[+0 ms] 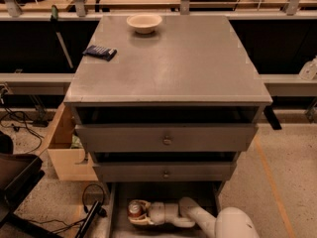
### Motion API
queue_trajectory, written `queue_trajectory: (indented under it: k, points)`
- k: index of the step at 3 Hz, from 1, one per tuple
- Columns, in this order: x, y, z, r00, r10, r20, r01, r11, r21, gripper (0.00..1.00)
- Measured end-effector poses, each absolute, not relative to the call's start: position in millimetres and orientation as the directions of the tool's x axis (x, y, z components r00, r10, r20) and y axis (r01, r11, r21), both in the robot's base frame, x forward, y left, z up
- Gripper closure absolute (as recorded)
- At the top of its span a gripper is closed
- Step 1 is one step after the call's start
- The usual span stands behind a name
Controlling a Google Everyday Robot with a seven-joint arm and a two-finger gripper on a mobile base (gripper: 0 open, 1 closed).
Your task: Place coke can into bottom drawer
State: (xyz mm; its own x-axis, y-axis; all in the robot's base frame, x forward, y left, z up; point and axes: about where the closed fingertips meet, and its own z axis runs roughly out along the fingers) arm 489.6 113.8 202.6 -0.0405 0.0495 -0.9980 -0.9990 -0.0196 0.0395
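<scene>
The coke can (134,209), red with a silver top, stands upright inside the open bottom drawer (116,227) at its left side. My gripper (136,213) reaches in from the right, low in the drawer, with its cream fingers around the can. The white arm (198,217) runs back to the lower right. The drawer is pulled out under the grey cabinet; its front part is cut off by the frame's bottom edge.
Two upper drawers (167,140) with round knobs are shut. A cream bowl (144,22) and a dark flat packet (99,52) lie on the cabinet top (188,63). A wooden box (62,148) stands left of the cabinet, cables and a dark object on the floor at left.
</scene>
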Motion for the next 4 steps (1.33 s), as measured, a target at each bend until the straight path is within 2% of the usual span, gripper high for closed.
queue_trajectory:
  k: [3,4]
  points:
    - [486.4,120.0,203.0,-0.045,0.055,-0.997,-0.999,-0.029,0.044,0.12]
    - [485.4,121.8,203.2,-0.046,0.057,-0.997,-0.999,-0.031,0.045,0.00]
